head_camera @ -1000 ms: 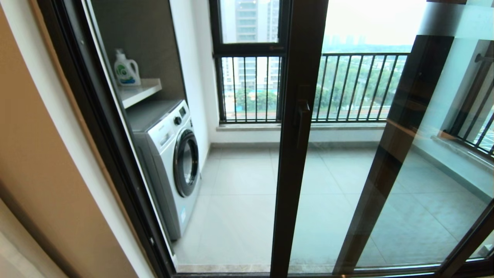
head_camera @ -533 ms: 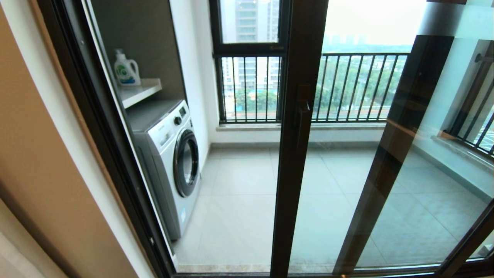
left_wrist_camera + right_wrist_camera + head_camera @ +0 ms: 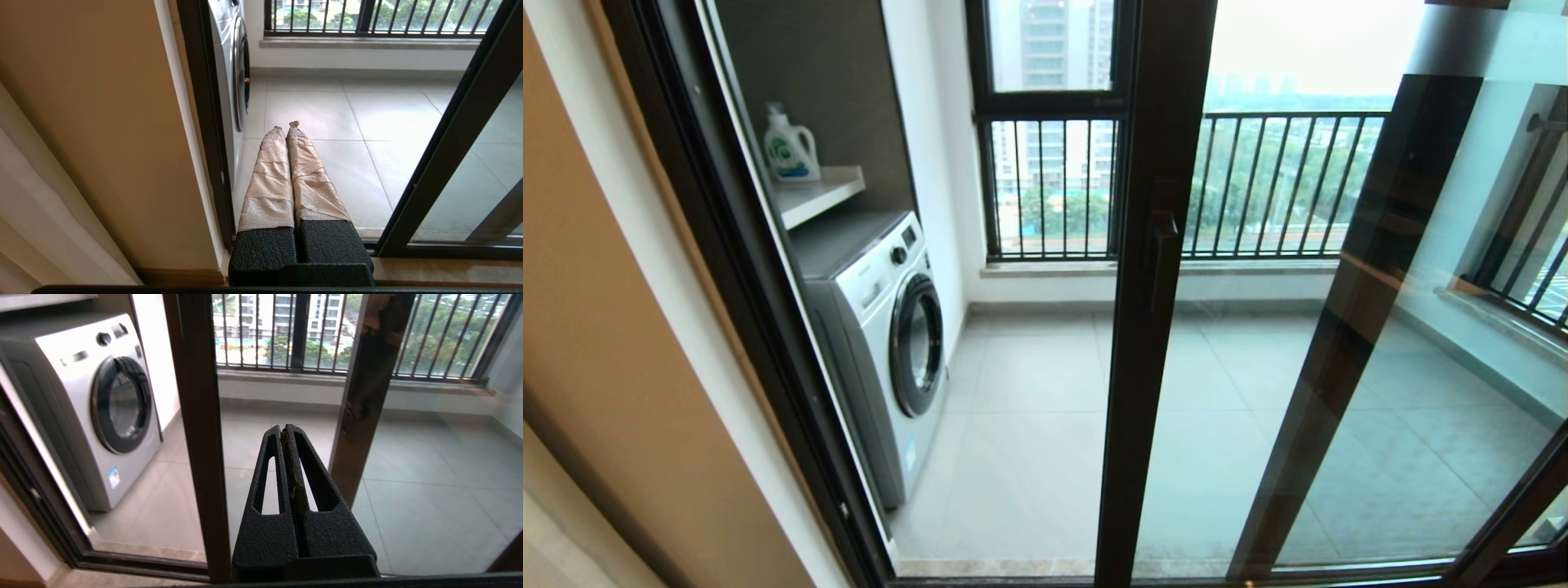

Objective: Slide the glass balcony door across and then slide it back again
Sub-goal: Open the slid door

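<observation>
Glass balcony door (image 3: 1143, 327) standing partly slid, upright and handle (image 3: 1162, 261) near scene centre, open gap to its left toward the washing machine (image 3: 882, 343). Long axis of that upright vertical, floor to ceiling. Right tool (image 3: 284, 428) clenched on nothing, hanging near side of the glass, the door's upright just left of it and close. Left tool (image 3: 287, 125) also pinched together, paper-wrapped, empty, pointing low into the open gap, the upright off to its right. Right arm probably the nearer to the handle, though neither arm shows from the head. Detergent bottle (image 3: 788, 147) bearing a green round logo, wording too small to read; small sticker on the washer likewise unreadable.
</observation>
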You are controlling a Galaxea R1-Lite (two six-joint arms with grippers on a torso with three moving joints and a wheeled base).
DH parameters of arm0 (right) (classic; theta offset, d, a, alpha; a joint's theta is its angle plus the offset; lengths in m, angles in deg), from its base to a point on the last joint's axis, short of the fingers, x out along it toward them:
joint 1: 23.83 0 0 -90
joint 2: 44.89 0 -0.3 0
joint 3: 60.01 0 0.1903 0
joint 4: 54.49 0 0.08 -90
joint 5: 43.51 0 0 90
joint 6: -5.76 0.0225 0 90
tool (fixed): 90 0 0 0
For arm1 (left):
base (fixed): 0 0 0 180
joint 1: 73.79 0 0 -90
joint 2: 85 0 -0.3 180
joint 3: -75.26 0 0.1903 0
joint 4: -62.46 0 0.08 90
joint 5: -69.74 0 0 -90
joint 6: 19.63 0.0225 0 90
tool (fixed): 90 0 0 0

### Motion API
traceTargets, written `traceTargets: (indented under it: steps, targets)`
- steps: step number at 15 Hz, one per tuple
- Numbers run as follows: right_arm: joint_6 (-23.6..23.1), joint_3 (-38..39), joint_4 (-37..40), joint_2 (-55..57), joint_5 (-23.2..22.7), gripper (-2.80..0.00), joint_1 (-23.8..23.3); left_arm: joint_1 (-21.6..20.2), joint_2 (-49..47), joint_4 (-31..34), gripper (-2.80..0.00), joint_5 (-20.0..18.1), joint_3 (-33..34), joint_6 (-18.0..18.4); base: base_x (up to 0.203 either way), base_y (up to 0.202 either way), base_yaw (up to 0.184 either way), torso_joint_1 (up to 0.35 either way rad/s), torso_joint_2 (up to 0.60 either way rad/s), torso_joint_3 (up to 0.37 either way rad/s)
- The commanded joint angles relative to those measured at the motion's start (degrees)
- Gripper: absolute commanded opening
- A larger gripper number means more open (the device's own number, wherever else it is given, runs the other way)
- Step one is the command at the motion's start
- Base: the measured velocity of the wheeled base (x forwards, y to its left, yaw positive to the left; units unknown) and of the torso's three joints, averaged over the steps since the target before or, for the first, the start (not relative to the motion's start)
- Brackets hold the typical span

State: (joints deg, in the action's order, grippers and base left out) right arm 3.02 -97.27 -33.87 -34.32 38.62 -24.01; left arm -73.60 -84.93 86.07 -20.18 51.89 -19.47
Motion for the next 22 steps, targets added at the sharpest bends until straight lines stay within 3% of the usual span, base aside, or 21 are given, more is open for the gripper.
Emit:
traceTargets:
  steps: [1, 5, 7, 9, 11, 12, 13, 17, 22]
  targets:
    - [-0.06, -10.45, -0.65, 17.53, -1.31, -2.8, 0.04, -0.01, -0.16, 0.02, -2.8, 0.01, 0.0, 0.02, 0.0, 0.0, 0.0, 0.0, 0.0, 0.0]
    - [-1.46, -20.76, -12.32, 43.64, -2.95, -2.8, 3.23, -0.01, -0.16, 0.02, -2.8, 0.01, 0.0, 0.02, 0.0, 0.0, 0.0, 0.0, 0.0, 0.0]
    - [-3.28, -26.31, -17.84, 53.23, -0.55, -2.8, 10.92, -0.01, -0.16, 0.02, -2.8, 0.01, 0.0, 0.02, 0.0, 0.0, 0.0, 0.0, 0.0, 0.0]
    - [-4.92, -29.76, -20.44, 56.99, 6.51, -2.8, 25.73, -0.01, -0.16, 0.02, -2.8, 0.02, 0.0, 0.02, 0.0, 0.0, 0.0, 0.0, 0.0, 0.0]
    - [-7.05, -31.55, -21.91, 60.44, 19.73, -2.8, 38.19, -0.01, -0.16, 0.02, -2.8, 0.01, 0.0, 0.02, 0.0, 0.0, 0.0, 0.0, 0.0, 0.0]
    - [-7.79, -32.66, -22.95, 63.32, 25.97, -2.8, 43.18, -0.01, -0.16, 0.02, -2.8, 0.01, 0.0, 0.02, 0.0, 0.0, 0.0, 0.0, 0.0, 0.0]
    - [-8.23, -33.88, -24.48, 66.21, 28.96, -2.8, 45.8, -0.01, -0.16, 0.02, -2.8, 0.01, 0.0, 0.02, 0.0, 0.0, 0.0, 0.0, 0.0, 0.0]
    - [-4.32, -41.1, -34.54, 79.47, 31.54, -2.8, 46.99, -0.01, -0.16, 0.02, -2.8, 0.01, 0.0, 0.02, 0.0, 0.0, 0.0, 0.0, 0.0, 0.0]
    - [2.41, -55.86, -37.45, 99.59, 32.04, -2.8, 38.11, -0.01, -0.16, 0.02, -2.8, 0.01, 0.0, 0.02, 0.0, 0.0, 0.0, 0.0, 0.0, 0.0]
